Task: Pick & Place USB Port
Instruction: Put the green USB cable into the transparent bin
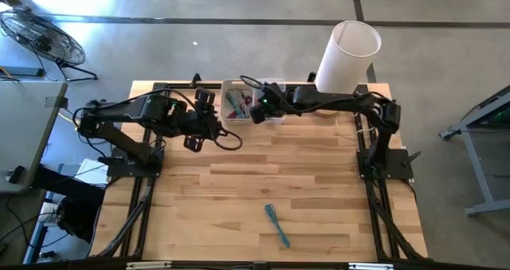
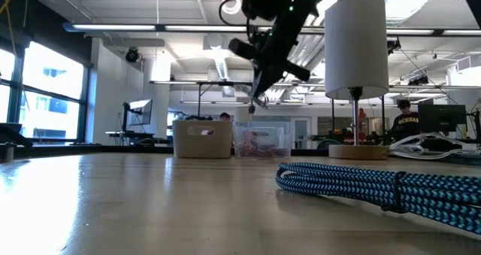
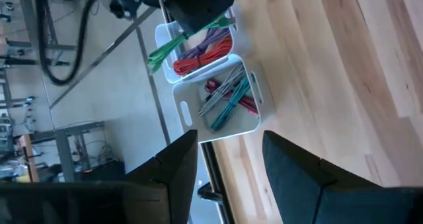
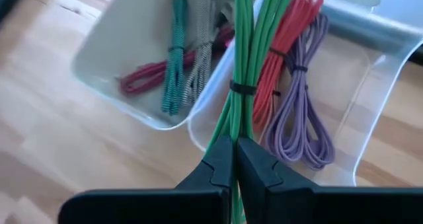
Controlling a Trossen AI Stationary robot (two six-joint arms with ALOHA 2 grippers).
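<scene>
The right gripper (image 4: 234, 159) is clenched on a green cable (image 4: 243, 59), which hangs just above the clear bin (image 4: 370, 36) and runs straight away from the fingers. The left gripper (image 3: 228, 158), near the bin, is released and empty. The right arm is clearly nearer.
</scene>
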